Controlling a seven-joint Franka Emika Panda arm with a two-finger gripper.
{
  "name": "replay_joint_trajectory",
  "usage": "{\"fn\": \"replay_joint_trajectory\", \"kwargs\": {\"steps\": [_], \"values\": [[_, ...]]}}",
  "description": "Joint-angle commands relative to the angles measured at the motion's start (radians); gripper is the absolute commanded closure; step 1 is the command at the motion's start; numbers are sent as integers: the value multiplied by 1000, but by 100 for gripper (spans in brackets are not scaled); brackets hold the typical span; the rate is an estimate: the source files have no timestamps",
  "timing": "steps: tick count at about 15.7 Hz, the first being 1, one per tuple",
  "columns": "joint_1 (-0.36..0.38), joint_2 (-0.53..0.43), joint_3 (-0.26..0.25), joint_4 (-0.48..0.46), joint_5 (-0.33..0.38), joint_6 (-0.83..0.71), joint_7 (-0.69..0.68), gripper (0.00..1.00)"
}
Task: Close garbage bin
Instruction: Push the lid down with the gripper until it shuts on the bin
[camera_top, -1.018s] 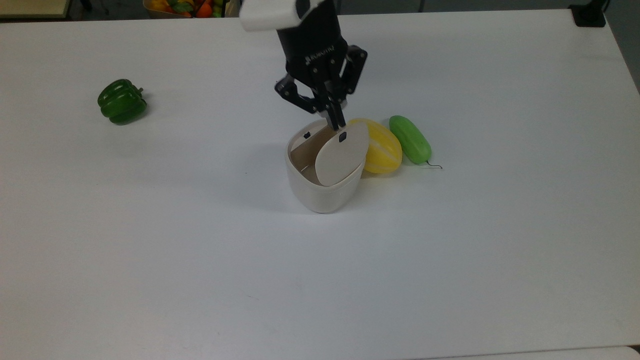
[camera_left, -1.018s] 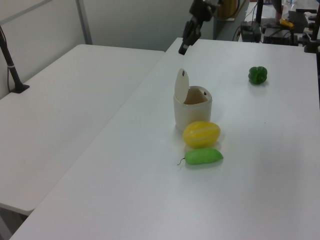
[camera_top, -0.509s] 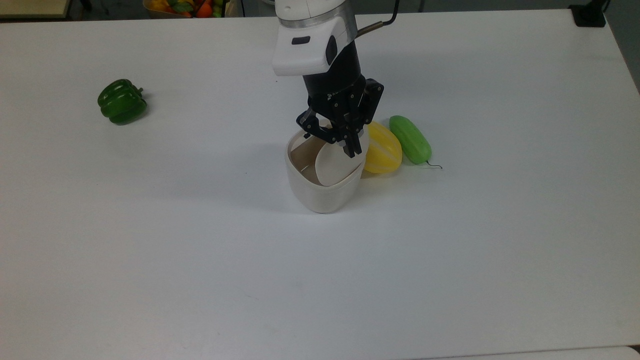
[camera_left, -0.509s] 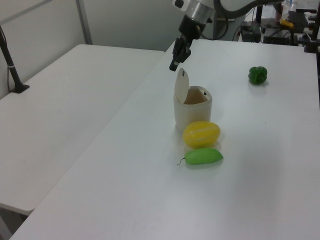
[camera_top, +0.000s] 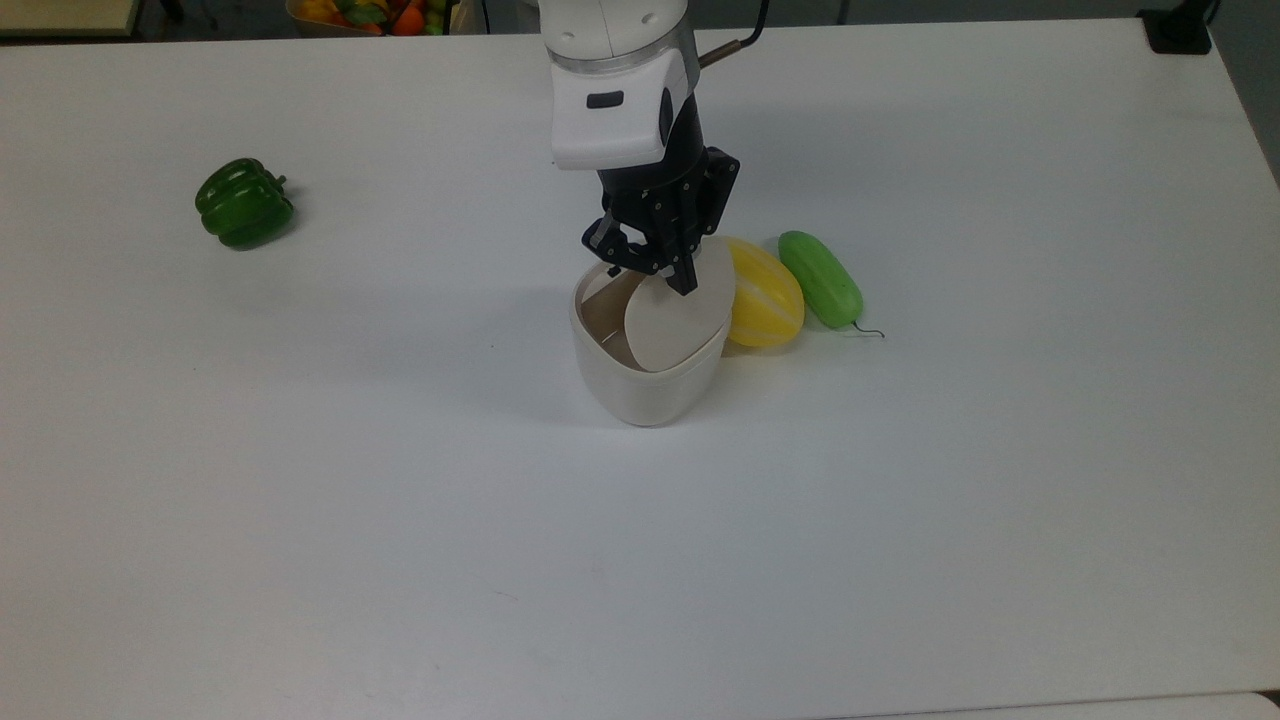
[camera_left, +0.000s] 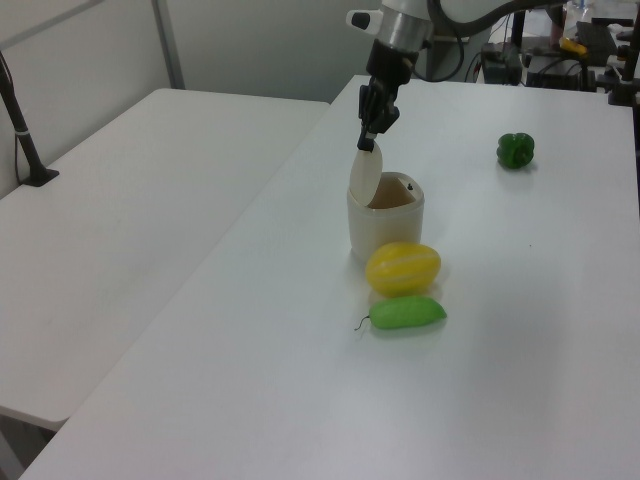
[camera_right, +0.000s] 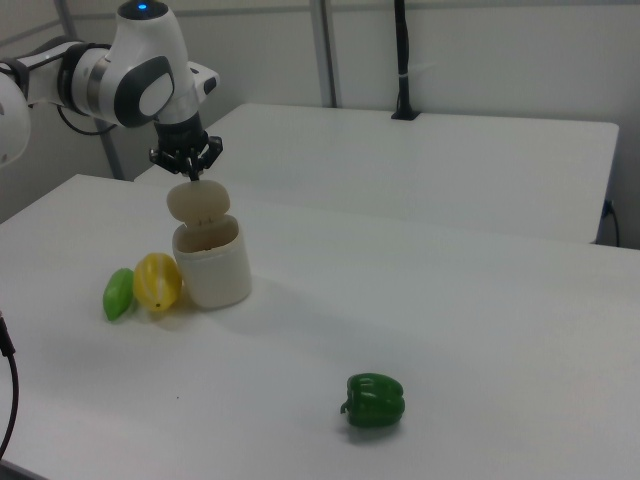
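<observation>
The garbage bin is a cream tub standing mid-table, also seen in the left view and the right view. Its lid stands nearly upright on its hinge, tilted a little over the opening, which shows on the top view's left. My gripper points down with its fingers shut together, the tips at the lid's upper edge, where the lid's black mark is covered. In the left view the gripper touches the top of the lid. The right view shows the gripper just above the lid.
A yellow melon rests against the bin on the top view's right, with a green cucumber beside it. A green bell pepper lies far off at the top view's left. A crate of fruit sits beyond the table's far edge.
My gripper has come down from above and behind the bin onto the lid's top edge. The lid has tipped slightly toward the opening.
</observation>
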Motion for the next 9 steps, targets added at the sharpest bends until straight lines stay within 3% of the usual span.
{"fn": "replay_joint_trajectory", "kwargs": {"steps": [1, 9], "values": [[3, -10, -7, -28, -14, -42, -23, 97], [3, -10, -73, -94, -37, -114, -39, 97]]}}
